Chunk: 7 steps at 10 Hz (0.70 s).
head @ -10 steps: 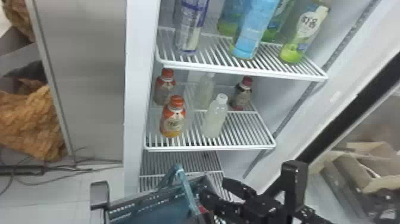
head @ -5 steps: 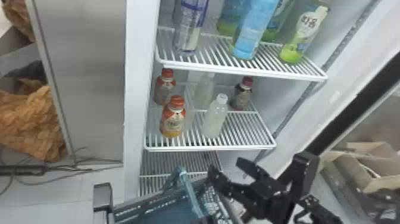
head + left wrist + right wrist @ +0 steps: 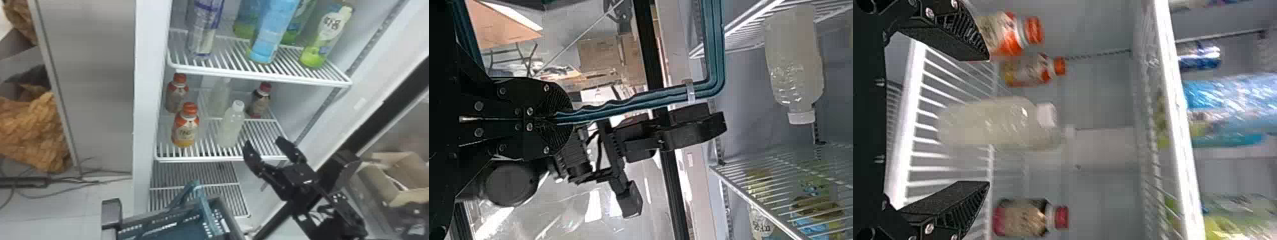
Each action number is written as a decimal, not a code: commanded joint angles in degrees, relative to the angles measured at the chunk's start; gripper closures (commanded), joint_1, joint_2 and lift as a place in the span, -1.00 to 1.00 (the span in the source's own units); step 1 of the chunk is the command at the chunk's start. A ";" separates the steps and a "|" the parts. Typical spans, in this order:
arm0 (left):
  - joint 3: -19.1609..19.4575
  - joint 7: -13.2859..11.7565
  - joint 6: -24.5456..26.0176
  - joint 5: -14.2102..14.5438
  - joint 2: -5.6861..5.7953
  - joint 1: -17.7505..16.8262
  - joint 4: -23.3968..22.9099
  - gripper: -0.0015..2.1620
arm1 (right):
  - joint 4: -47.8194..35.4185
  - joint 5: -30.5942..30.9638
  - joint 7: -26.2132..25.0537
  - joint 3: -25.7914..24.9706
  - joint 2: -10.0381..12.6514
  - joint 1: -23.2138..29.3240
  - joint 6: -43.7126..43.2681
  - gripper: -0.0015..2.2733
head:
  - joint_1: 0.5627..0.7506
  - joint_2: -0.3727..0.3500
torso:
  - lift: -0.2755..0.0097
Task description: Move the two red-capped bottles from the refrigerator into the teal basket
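My right gripper (image 3: 264, 144) stands open at the middle shelf's front edge, right of the white-capped bottle. In the right wrist view the open right gripper (image 3: 987, 120) has that pale bottle beyond its fingers. Two bottles with orange-red caps, the front one (image 3: 185, 126) and the rear one (image 3: 177, 93), stand upright at the shelf's left. A dark-labelled bottle with a deeper red cap (image 3: 260, 99) is at the back right. Low at the front is the teal basket (image 3: 153, 228). In the left wrist view my left gripper (image 3: 554, 118) is shut on its handle (image 3: 639, 101).
Two pale, white-capped bottles, one in front (image 3: 230, 126) and one behind (image 3: 218, 97), stand mid-shelf. The upper shelf (image 3: 261, 76) overhangs them, holding several taller bottles. Fridge wall (image 3: 145, 105) rises at left; the door frame (image 3: 376, 105) slants at right, with cardboard boxes (image 3: 386, 182) beyond.
My right gripper has risen from beside the basket to the middle shelf's front edge, its fingers now pointing up toward the bottles. The basket has shifted slightly right and down in the head view.
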 commanded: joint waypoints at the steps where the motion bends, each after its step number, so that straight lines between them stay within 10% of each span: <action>1: -0.02 -0.08 0.14 0.02 0.00 0.14 0.00 0.04 | 2.98 1.78 -1.85 -0.51 -0.09 -1.46 -5.61 -0.93 | 0.41 -0.94 | -0.67; 7: 0.09 -0.25 0.71 0.13 -0.26 0.14 0.00 0.04 | 20.14 4.41 -5.45 -1.08 -0.97 -14.82 -18.41 -0.97 | 0.41 -0.94 | -0.67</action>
